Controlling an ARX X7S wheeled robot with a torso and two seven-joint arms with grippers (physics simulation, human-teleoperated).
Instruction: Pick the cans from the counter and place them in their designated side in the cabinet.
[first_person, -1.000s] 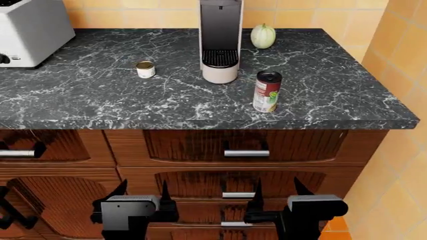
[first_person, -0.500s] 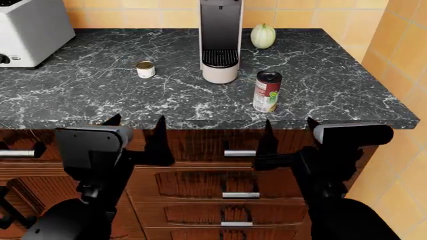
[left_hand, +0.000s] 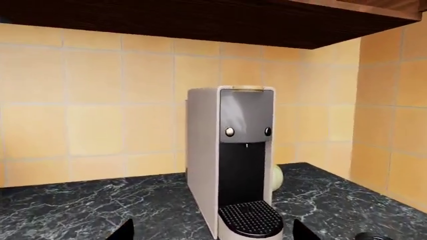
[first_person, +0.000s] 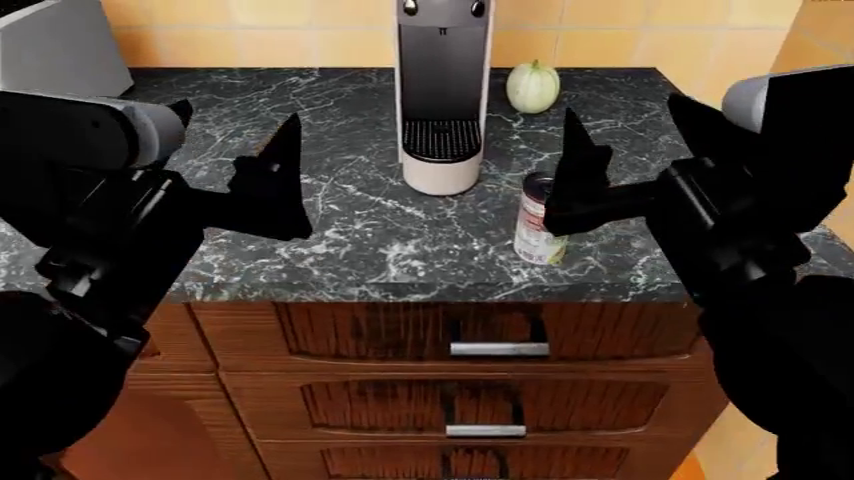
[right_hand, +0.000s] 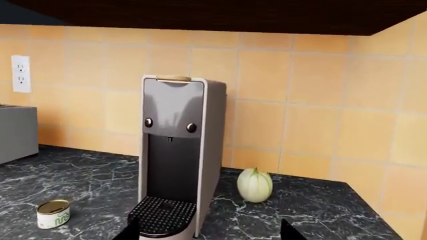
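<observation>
so both arms are up at counter height, one on each side of the head view. left gripper has its fingers spread apart with nothing between them, and the right gripper is the same, spread and empty.

tall can stands upright near the front edge of the counter, right of centre, partly hidden behind the right gripper's dark finger. can't tell if that finger actually touches it or just overlaps it in the view. short can only shows up in the right wrist view, upright on the counter left of the coffee machine and well apart from it; in the head view the left arm hides it.

coffee machine sits at the back middle against the tiled wall, with the squash just right of it, also at the back. toaster is at the far left corner. drawers under the counter are closed.
</observation>
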